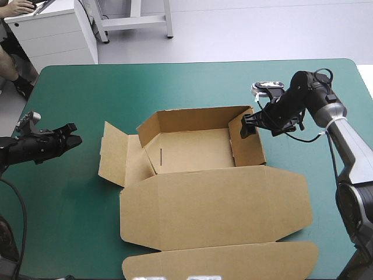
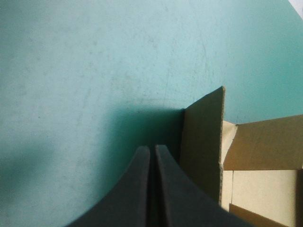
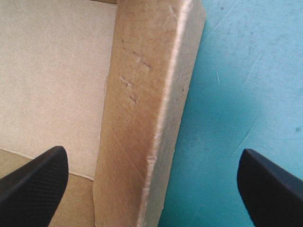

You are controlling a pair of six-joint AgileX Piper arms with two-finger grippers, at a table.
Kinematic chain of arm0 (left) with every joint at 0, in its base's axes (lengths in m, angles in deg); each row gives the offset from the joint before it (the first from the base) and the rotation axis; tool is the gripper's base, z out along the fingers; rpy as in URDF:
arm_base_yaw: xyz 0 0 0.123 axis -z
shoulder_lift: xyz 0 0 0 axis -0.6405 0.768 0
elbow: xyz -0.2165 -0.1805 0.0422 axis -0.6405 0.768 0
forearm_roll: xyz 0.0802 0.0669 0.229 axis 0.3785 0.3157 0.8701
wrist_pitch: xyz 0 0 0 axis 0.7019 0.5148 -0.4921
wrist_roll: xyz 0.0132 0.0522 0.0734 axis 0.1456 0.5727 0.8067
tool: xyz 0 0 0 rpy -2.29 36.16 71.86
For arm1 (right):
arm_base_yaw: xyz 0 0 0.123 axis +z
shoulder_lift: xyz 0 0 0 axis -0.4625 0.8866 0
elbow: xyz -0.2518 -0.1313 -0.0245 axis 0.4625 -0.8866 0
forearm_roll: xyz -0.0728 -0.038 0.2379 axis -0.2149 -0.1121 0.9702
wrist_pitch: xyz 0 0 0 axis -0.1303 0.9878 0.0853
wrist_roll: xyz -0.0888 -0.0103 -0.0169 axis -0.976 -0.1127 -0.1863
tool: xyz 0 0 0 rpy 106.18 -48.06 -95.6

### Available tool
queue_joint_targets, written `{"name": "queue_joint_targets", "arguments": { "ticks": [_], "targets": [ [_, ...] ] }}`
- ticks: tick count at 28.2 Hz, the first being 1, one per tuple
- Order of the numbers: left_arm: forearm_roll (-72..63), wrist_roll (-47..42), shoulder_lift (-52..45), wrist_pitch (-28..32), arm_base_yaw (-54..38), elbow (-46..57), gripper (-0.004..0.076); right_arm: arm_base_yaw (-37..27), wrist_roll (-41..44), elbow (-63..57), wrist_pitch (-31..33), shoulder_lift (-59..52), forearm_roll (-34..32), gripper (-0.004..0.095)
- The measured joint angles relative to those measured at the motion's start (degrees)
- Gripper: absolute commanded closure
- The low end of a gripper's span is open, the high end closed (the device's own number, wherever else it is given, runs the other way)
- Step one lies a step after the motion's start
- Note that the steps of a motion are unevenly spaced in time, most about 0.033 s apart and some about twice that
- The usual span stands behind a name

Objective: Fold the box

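Your right gripper (image 1: 249,124) has its fingers apart around the 3 o'clock wall of the box (image 1: 198,149). Your left gripper (image 1: 73,140), off at 9 o'clock, has its fingers together.

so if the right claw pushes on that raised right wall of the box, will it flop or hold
The right wall looks doubled over and thick, so it probably stays stiff under the right claw. The box is thin board, likely light, so it may slide on the teal-green cover.

Left wrist view: box (image 2: 203,142) mostly cut off.
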Motion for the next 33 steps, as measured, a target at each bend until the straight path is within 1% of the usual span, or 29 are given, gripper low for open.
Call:
{"name": "queue_joint_targets", "arguments": {
  "ticks": [2,5,15,17,20,25,33],
  "targets": [
    [-0.5,0.0,0.0,-0.7,0.0,0.0,0.0718,0.0,3.1,2.6,0.8,0.0,-3.3,-0.0023],
    [-0.5,0.0,0.0,-1.1,0.0,0.0,0.0718,0.0,4.7,4.2,1.0,-0.6,-5.5,-0.0023],
    [-2.6,0.0,0.0,-2.2,0.0,0.0,0.0718,0.1,9.1,4.8,1.7,-10.7,-6.4,-0.0023],
    [-2.6,0.0,0.0,-2.2,0.0,0.0,0.0718,0.8,10.1,4.9,1.8,-12.4,-7.5,-0.0022],
    [-2.7,0.0,0.0,-2.3,0.0,0.0,0.0718,3.4,12.0,4.6,1.8,-14.1,-11.0,-0.0023],
    [-2.6,0.0,0.0,-2.5,0.0,0.0,0.0718,9.8,14.9,1.9,2.0,-13.9,-17.0,-0.0023],
    [-2.6,0.0,0.0,-2.5,0.0,0.0,0.0718,10.8,16.1,1.3,1.9,-8.6,-18.6,-0.0023]
  ]
}}
